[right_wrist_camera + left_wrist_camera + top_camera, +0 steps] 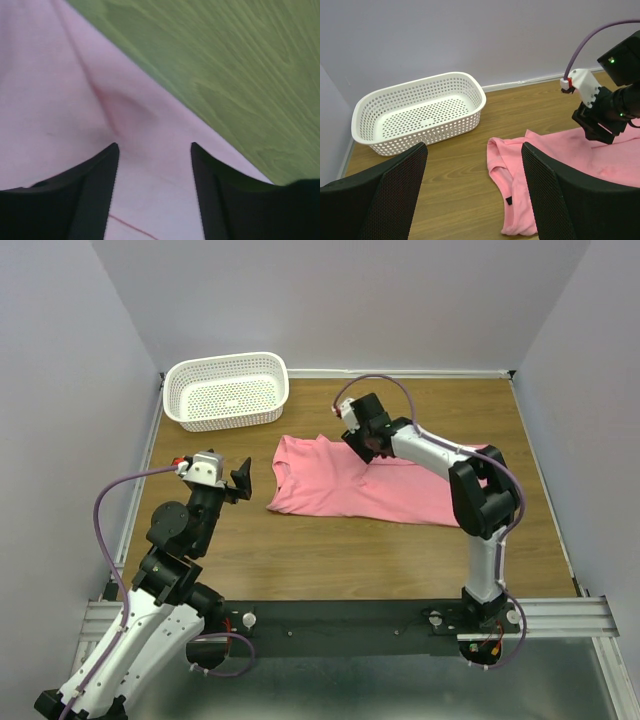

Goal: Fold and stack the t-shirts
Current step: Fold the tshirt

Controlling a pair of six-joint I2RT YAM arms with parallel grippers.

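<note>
The salmon-pink t-shirt (360,485) lies partly folded on the wooden table, its neck with a small dark label (509,200) toward the left. My right gripper (366,452) is open and moving just above the shirt near its far edge; in the right wrist view its fingers (100,180) straddle pink cloth (60,90) close to the shirt's edge. My left gripper (238,480) is open and empty, raised above the table left of the shirt; in the left wrist view (475,200) the neck lies between its fingers, farther off.
A white perforated basket (228,390) stands empty at the back left, also in the left wrist view (417,112). Grey walls close the table's back and sides. Bare wood (330,550) lies in front of the shirt.
</note>
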